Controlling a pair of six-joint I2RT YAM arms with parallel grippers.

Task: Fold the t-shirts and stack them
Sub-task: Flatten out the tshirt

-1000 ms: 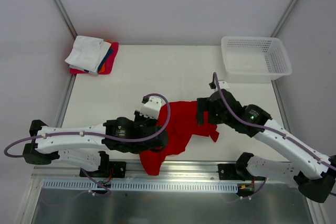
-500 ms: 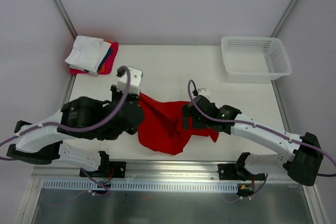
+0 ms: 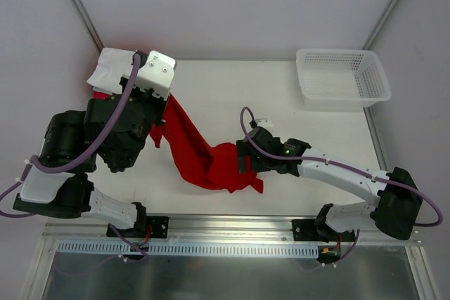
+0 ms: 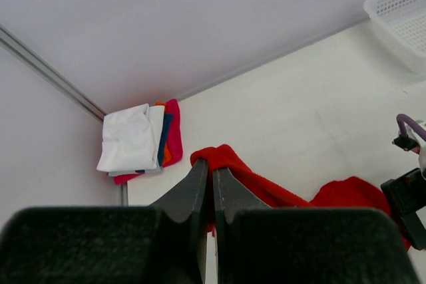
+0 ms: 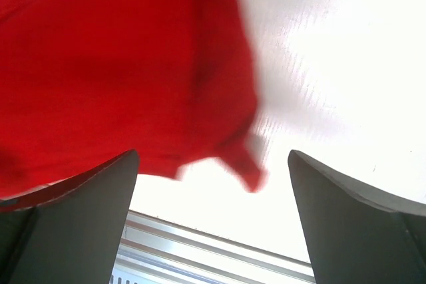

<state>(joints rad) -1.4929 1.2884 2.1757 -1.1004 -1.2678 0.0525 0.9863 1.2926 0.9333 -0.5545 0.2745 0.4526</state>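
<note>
Left tool (image 4: 212, 176), pinched shut on a fold of the red t-shirt (image 3: 200, 152), holds it high so the cloth hangs in a slope to the table (image 3: 232, 96). Its bunched lower end lies near the front edge beneath the right tool (image 5: 210, 161), fingers spread wide. Folded stack (image 4: 136, 141) occupies the far-left corner; open room lies toward the basket (image 3: 342, 76).

Overhead view, wrist close-ups, t-shirt (image 3: 204, 163) shared

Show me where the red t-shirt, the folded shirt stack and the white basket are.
red t-shirt (image 3: 211, 165): top view, bunched middle.
folded shirt stack (image 4: 130, 139): left wrist view, white top shirt.
white basket (image 3: 342, 79): top view, mesh floor.
</note>
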